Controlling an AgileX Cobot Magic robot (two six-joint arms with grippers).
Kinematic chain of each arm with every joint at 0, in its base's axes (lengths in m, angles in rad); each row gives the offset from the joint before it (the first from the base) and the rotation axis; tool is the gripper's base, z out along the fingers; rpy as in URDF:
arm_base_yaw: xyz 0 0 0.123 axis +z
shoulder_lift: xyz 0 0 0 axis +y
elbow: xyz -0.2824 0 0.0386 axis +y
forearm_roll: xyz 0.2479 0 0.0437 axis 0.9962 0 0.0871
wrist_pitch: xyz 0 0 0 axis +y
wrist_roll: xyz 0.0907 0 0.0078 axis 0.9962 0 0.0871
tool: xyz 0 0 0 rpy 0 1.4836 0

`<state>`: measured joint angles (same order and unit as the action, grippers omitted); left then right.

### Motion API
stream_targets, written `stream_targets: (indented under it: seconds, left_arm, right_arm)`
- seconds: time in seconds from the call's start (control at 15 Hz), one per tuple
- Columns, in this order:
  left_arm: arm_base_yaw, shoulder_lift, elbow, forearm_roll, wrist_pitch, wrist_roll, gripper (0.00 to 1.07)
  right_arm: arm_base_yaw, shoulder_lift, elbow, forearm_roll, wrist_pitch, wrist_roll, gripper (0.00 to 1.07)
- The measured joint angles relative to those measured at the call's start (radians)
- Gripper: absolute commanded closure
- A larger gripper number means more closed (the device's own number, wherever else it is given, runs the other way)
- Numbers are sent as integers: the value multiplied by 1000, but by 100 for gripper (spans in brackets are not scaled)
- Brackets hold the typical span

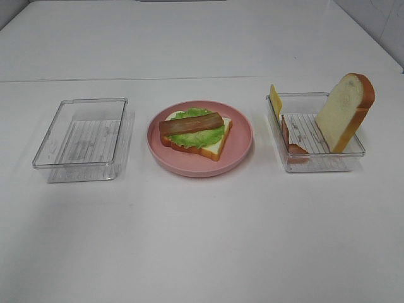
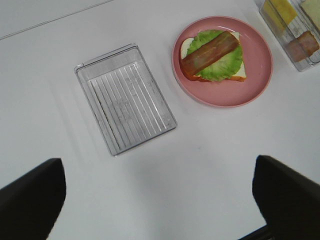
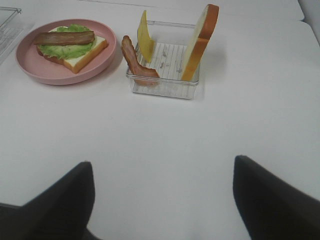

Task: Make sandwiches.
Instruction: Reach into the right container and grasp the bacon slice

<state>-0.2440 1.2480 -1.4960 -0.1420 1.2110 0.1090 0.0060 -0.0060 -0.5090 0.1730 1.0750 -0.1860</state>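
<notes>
The half-built sandwich (image 1: 194, 131) lies on a pink plate (image 1: 241, 144) in the middle: one white bread slice, green lettuce and a brown bacon strip on top. It also shows in the left wrist view as the sandwich (image 2: 212, 55) and in the right wrist view as the sandwich (image 3: 70, 46). A clear tray (image 1: 319, 158) to the right holds a second bread slice (image 1: 344, 112) leaning upright, yellow cheese (image 1: 275, 100) and a curled bacon strip (image 1: 292, 140). My left gripper (image 2: 157, 167) and right gripper (image 3: 162, 162) hang open and empty above bare table, well short of the food.
An empty clear ribbed tray (image 1: 82, 136) sits left of the plate, seen again as the tray (image 2: 125, 97) from the left wrist. White tabletop stretches in front of all three items. Neither arm appears in the high view.
</notes>
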Motion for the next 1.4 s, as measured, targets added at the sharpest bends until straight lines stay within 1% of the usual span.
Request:
stream_targets:
  seconds: [0.07, 0.13, 0.2, 0.27, 0.47, 0.6, 0.67, 0.73, 0.8, 0.93, 1.07, 1.2, 1.27, 1.33, 1.4]
  left_arm:
    - [0, -68, 57, 0, 1, -1, 11]
    - [0, -223, 191, 3, 2, -2, 11]
    - [0, -265, 223, 3, 4, -2, 11]
    - [0, -354, 285, 3, 5, -2, 11]
    - [0, -599, 427, 3, 6, -2, 11]
    - [0, -756, 503, 5, 6, -2, 11]
    - [0, -783, 520, 7, 6, -2, 11]
    - [0, -849, 559, 7, 6, -1, 11]
    - [0, -967, 653, 8, 6, -1, 11]
    - [0, -1058, 723, 8, 7, -5, 11]
    - [0, -1181, 793, 9, 8, -13, 11]
    - [0, -1245, 817, 10, 13, -24, 11]
    - [0, -1253, 827, 10, 13, -32, 11]
    - [0, -1254, 846, 12, 13, -35, 11]
    - [0, -1254, 863, 24, 13, -35, 11]
  right_arm:
    - [0, 0, 0, 0, 0, 0, 34]
    - [0, 0, 0, 0, 0, 0, 34]
    - [0, 0, 0, 0, 0, 0, 34]
    - [0, 0, 0, 0, 0, 0, 34]
    - [0, 0, 0, 0, 0, 0, 34]
    - [0, 0, 0, 0, 0, 0, 34]
    - [0, 0, 0, 0, 0, 0, 34]
    - [0, 0, 0, 0, 0, 0, 34]
    - [0, 0, 0, 0, 0, 0, 34]
    - [0, 0, 0, 0, 0, 0, 34]
    - [0, 0, 0, 0, 0, 0, 34]
    - [0, 0, 0, 0, -3, 8, 34]
    - [0, 8, -5, 0, -17, 28, 34]
    - [0, 64, -32, 7, -108, 63, 34]
    - [0, 111, -47, 16, -150, 64, 34]
